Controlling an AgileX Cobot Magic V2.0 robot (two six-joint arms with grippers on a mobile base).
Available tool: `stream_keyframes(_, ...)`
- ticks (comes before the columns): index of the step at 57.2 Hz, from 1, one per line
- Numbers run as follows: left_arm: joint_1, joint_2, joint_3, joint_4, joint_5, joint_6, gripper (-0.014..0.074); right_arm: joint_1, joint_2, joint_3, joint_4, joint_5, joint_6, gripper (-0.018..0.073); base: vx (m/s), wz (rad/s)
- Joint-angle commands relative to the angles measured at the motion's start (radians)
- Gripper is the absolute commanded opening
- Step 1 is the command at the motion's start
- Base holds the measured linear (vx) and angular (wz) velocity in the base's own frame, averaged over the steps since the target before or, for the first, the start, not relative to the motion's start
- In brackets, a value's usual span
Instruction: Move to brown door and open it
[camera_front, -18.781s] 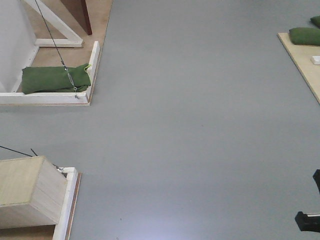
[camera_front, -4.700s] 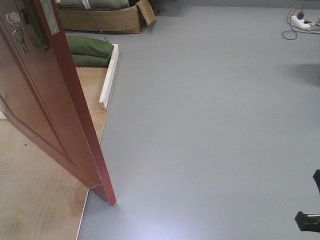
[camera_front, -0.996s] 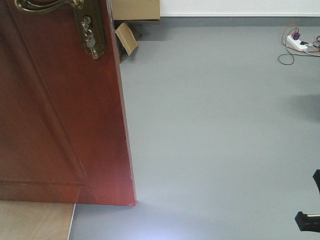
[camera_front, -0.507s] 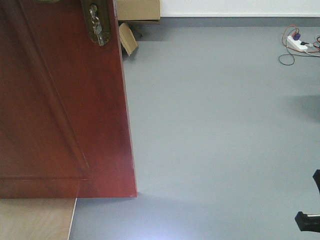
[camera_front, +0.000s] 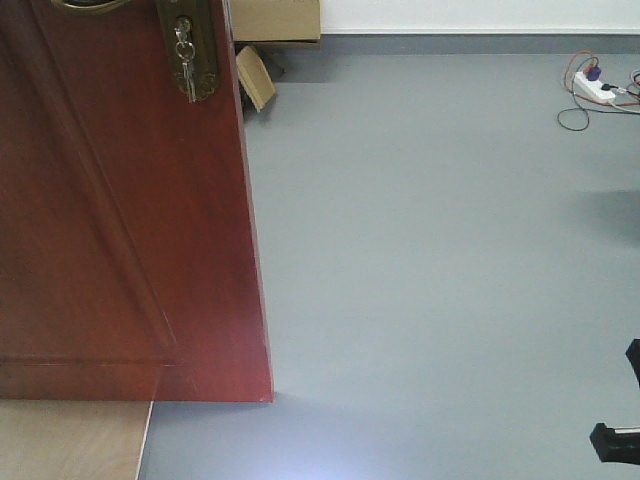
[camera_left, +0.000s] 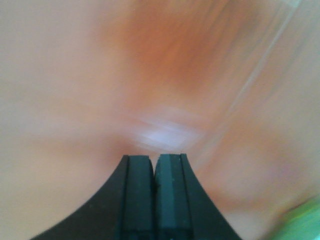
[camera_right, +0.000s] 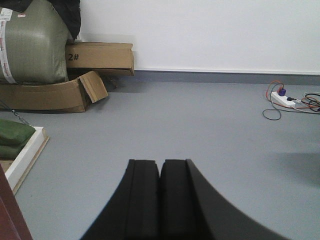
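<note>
1. Left gripper (camera_left: 154, 172): fingers pressed together, empty, facing a blurred reddish-brown surface.
2. Right gripper (camera_right: 160, 175): fingers together, empty, over grey floor (camera_right: 200, 130).
3. Brown door (camera_front: 120, 220): fills the front view's left side; keys (camera_front: 184, 62) hang from its brass backplate.
4. Cardboard boxes (camera_right: 75, 75) stand beyond the door, against the white wall.

I count one reddish-brown glossy wooden door (camera_front: 120, 220), two black closed pincers, left (camera_left: 154, 172) and right (camera_right: 160, 175), one white power strip (camera_right: 283, 99), and two brown cardboard boxes (camera_right: 100, 57).
</note>
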Motion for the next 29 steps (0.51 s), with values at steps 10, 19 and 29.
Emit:
stream_keyframes(10, -0.041, -0.321, 0.453, 0.349, -0.427, -0.26, -0.0003, -0.003, -0.013, 0.005, -0.007, -0.08, -0.006, 0.0, 0.0, 0.0)
stream_keyframes(19, -0.178, -0.555, 0.779, 0.555, -0.674, -0.268, -0.0003, -0.003, -0.013, 0.005, -0.007, -0.08, -0.006, 0.0, 0.0, 0.0)
stream_keyframes(29, -0.282, -0.749, 1.019, 0.596, -0.779, -0.296, -0.0003, -0.003, -0.013, 0.005, -0.007, -0.08, -0.006, 0.0, 0.0, 0.0)
